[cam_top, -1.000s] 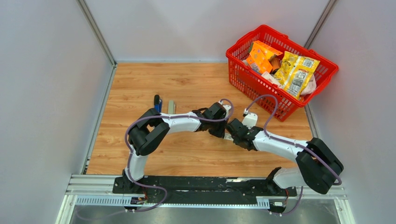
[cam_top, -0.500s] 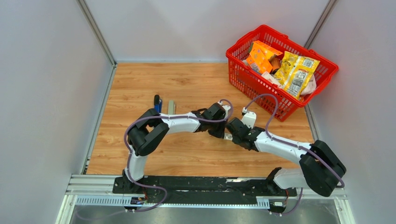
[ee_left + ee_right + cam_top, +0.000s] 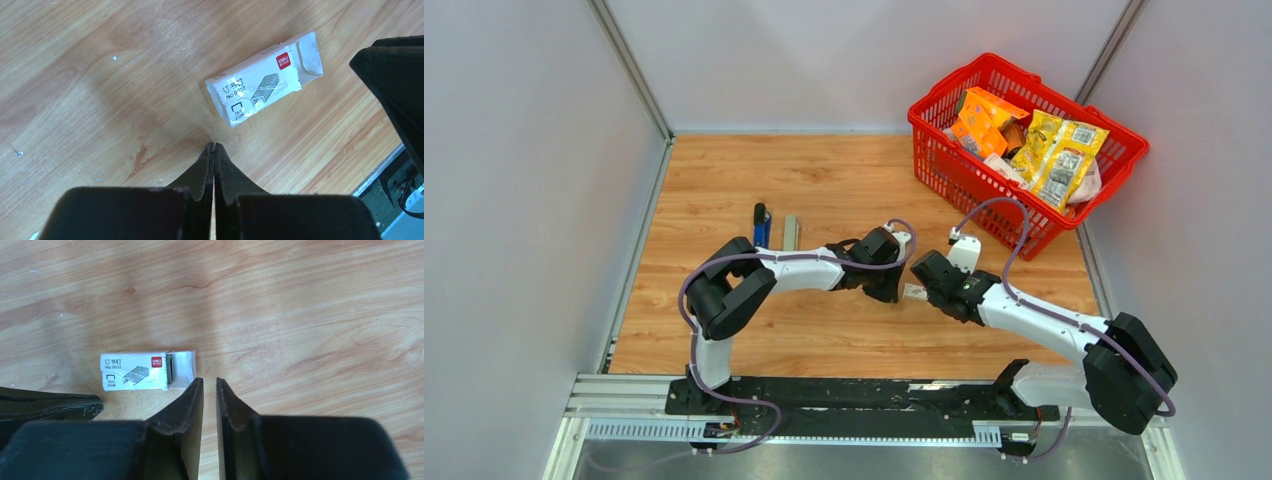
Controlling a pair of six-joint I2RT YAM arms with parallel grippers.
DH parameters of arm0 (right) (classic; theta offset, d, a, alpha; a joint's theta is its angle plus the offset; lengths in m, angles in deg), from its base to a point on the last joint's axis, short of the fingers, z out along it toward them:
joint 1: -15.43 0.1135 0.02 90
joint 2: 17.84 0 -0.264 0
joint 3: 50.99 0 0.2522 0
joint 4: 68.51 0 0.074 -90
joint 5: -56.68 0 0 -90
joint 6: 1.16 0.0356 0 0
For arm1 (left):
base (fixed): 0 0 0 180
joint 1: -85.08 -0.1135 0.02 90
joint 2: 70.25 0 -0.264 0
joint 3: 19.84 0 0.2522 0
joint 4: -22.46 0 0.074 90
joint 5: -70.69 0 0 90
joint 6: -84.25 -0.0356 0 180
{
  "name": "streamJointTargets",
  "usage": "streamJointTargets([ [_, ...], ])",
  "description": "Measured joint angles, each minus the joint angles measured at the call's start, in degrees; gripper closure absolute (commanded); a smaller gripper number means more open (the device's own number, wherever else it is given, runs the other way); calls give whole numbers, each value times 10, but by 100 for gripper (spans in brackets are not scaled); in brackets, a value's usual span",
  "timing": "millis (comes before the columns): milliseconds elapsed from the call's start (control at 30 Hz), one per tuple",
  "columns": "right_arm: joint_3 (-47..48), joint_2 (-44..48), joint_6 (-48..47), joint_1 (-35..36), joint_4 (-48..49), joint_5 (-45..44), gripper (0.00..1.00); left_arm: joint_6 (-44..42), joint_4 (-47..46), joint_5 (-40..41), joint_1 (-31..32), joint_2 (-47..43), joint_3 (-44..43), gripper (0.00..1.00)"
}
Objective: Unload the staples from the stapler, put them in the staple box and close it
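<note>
A blue and black stapler (image 3: pixel 762 221) lies on the wooden table at the back left, with a grey bar (image 3: pixel 791 231) beside it. No loose staples show. A small white printed staple box (image 3: pixel 914 292) lies flat between my two grippers. It shows in the left wrist view (image 3: pixel 262 85) and in the right wrist view (image 3: pixel 145 371), where a dark grey block (image 3: pixel 171 369) sits in its open end. My left gripper (image 3: pixel 214 145) is shut and empty, just short of the box. My right gripper (image 3: pixel 209 380) is open by a narrow gap and empty, beside the box's open end.
A red basket (image 3: pixel 944 165) with orange and yellow packets stands at the back right, near the right arm's cable. Grey walls close in the table on the left, back and right. My right gripper's finger (image 3: pixel 395 95) shows at the right of the left wrist view.
The two grippers were close together over the box. They have drawn slightly apart and the box now shows more clearly on the table between them.
</note>
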Motion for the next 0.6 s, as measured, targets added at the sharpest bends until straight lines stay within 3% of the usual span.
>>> streamJointTargets([
  [100,0,0,0,-2,-4,-4,100,0,1,5,2,-1,0,100],
  [600,-1,-36,-10,-40,17,17,100,-3,26,25,-1,17,-34,100],
])
